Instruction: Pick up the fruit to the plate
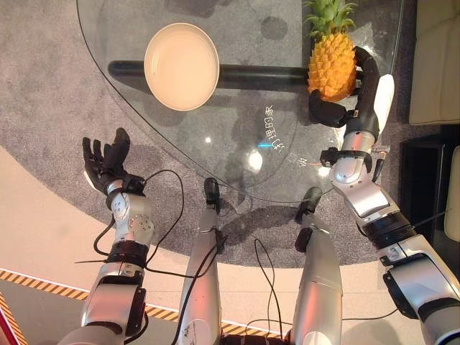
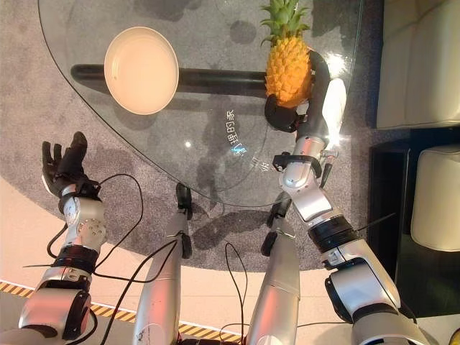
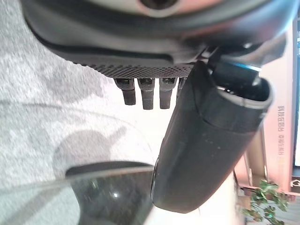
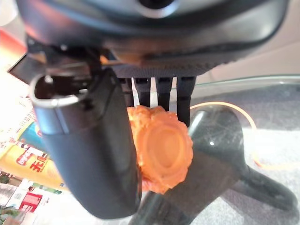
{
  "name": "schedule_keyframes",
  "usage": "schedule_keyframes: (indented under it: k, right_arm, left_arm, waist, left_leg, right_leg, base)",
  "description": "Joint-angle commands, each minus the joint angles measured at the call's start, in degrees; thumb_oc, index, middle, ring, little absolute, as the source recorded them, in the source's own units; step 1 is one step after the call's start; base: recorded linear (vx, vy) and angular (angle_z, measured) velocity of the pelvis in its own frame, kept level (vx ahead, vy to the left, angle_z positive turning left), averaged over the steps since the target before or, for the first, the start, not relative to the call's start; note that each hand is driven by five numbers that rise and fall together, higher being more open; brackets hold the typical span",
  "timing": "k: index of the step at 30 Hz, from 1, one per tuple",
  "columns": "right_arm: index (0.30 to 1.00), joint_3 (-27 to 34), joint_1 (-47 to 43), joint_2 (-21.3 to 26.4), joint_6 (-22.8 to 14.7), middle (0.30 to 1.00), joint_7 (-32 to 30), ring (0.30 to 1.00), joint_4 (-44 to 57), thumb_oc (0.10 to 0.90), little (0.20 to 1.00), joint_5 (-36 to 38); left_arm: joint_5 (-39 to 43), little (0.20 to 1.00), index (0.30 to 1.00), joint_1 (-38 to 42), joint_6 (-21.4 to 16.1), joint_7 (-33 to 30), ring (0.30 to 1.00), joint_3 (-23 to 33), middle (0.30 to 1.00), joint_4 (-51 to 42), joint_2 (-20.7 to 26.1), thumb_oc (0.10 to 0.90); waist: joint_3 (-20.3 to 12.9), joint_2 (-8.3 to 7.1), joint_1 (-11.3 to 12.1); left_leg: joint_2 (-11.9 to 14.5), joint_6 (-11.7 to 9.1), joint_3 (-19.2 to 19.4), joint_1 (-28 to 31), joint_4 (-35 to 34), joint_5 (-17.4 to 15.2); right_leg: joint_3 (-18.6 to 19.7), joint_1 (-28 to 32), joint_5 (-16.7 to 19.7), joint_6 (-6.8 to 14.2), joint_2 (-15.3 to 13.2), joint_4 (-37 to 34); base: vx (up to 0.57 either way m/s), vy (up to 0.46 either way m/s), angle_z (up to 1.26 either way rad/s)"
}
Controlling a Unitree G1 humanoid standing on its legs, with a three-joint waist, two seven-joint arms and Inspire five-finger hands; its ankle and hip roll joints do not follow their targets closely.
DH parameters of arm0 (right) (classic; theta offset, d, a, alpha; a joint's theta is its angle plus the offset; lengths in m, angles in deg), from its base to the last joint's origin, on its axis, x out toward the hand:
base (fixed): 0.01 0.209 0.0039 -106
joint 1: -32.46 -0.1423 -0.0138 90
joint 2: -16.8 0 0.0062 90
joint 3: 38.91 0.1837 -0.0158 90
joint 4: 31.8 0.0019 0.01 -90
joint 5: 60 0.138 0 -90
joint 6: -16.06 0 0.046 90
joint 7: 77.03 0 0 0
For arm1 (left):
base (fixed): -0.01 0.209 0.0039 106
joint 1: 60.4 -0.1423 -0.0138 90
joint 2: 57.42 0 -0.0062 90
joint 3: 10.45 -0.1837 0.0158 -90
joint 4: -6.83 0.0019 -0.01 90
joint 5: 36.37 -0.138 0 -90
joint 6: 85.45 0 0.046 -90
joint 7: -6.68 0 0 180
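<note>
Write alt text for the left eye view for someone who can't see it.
The right hand grips a pineapple on its side at the right of a glass table. An empty cream plate sits to its left. The left hand is open, off the table's left edge.

Right hand [image 1: 357, 100] grips pineapple [image 1: 331, 65] beside plate [image 1: 181, 66].

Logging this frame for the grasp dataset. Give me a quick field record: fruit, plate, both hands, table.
fruit: pineapple, on its side, at the table's right side
plate: cream plate, nothing on it, on the glass to the left of the pineapple
right hand: right hand, fingers and thumb curled round the pineapple
left hand: left hand, open, off the table's left edge, holding nothing
table: glass table
</note>
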Motion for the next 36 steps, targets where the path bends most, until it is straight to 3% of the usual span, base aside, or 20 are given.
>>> schedule_keyframes:
  k: [1,8,11,24,36]
  right_arm:
    - [0.3,3.36,-1.76,3.32,-8.91,0.3,-2.9,0.3,12.02,0.1,0.2,-7.28]
    - [0.3,4.08,-1.74,2.97,-12.96,0.3,-1.07,0.3,14.88,0.1,0.2,-11.36]
    - [0.3,4.61,-1.61,2.43,-13.48,0.3,-0.5,0.3,16.15,0.1,0.2,-12.86]
    - [0.3,5.7,-2.17,2.74,-15.85,0.3,2.4,0.3,21.46,0.1,0.2,-16.12]
    - [0.3,3.69,-3.27,4.56,-16.55,0.3,5.86,0.3,23.98,0.1,0.2,-17.1]
  left_arm:
    - [-6.25,0.9,0.9,0.71,-6.84,-1.48,0.9,3.29,0.9,-5.36,5.6,0.8]
    - [-11.44,0.9,0.9,1.12,-8.43,2.33,0.9,2.2,0.9,-13.54,3.21,0.8]
    - [-13.43,0.9,0.9,1.09,-7.32,2.53,0.9,1.7,0.9,-17.9,2.45,0.8]
    - [-11.93,0.9,0.9,1.7,0.7,10.77,0.9,-1.57,0.9,-29.44,1.88,0.8]
    - [-4.52,0.9,0.9,2.76,9.24,16.89,0.9,-4.9,0.9,-31.75,2.39,0.8]
  waist:
    - [-1.27,0.09,-1.14]
    - [-1.27,-0.02,-0.79]
    - [-1.27,-0.21,-0.68]
    - [-1.27,-0.71,-0.87]
    - [-1.27,-0.53,-1.23]
  left_leg:
    - [1.15,-1.81,-2.4,-2.26,5.75,-4.02]
    - [1.03,-1.81,-2.69,-2.75,6.06,-4.49]
    - [1.0,-1.81,-2.74,-2.99,6.38,-4.76]
    - [1.19,-1.93,-2.62,-4.01,6.8,-4.89]
    - [1.28,-1.93,-2.25,-4.03,6.86,-4.79]
  right_leg:
    - [0.29,1.62,1.95,1.91,-0.18,-4.38]
    - [0.06,1.69,2.13,2.19,-0.3,-4.76]
    - [-0.16,1.7,2.09,2.25,-0.34,-4.77]
    - [-0.45,1.59,2.77,2.67,-0.32,-5.8]
    - [-0.58,1.79,3.07,3.03,-0.59,-6.21]
  base:
    - [0.0,0.0,0.0]
    - [0.0,-0.035,0.01]
    - [0.01,-0.045,0.01]
    - [0.0,-0.014,0.0]
    - [0.0,0.0,0.0]
